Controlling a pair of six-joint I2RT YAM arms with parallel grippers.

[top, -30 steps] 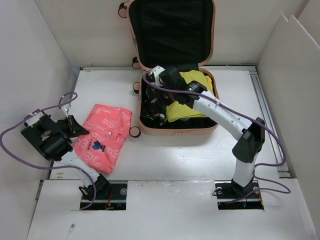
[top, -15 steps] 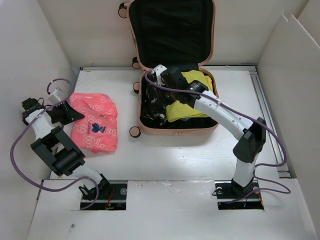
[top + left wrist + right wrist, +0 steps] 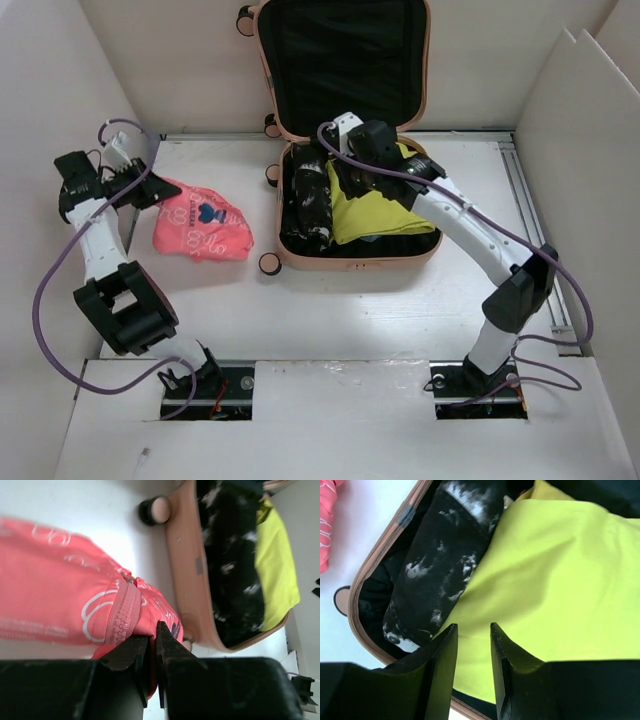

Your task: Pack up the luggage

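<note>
Lying open, the luggage runs left-right, its wheels pointing left.

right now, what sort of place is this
Likely a robot test cell: white panel walls box in a white table, left arm and right arm bolted at its edge, the luggage open for packing.

Only legible text: dark lettering ending in 'BEAR'; white print on pink pouch too blurred.
</note>
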